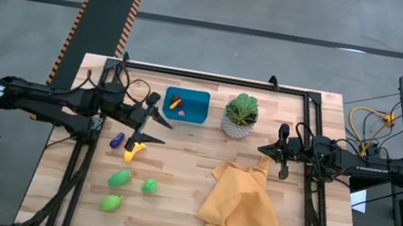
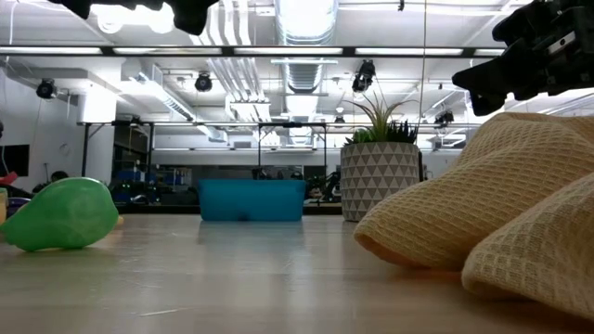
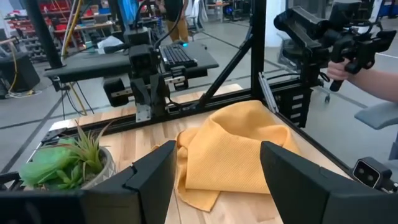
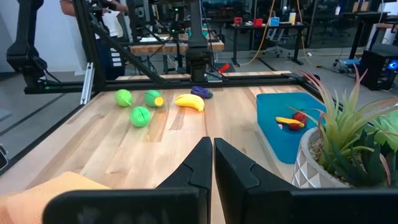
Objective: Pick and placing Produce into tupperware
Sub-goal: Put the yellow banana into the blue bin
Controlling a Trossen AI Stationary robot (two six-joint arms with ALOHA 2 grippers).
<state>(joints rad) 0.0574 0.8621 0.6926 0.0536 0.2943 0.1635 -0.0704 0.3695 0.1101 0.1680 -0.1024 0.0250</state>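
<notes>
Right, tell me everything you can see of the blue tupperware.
The tupperware is a small teal-blue rectangular container, plastic by its look, with low walls and no lid. It sits flat and upright near the table's far edge, just beside the white patterned plant pot. Inside lie small yellow and red pieces. No gripper touches it.

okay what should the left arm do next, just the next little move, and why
Probably lower the open left gripper onto the banana just beneath it: it holds nothing, and the banana lies on the table outside the tupperware. The right gripper waits shut.
</notes>
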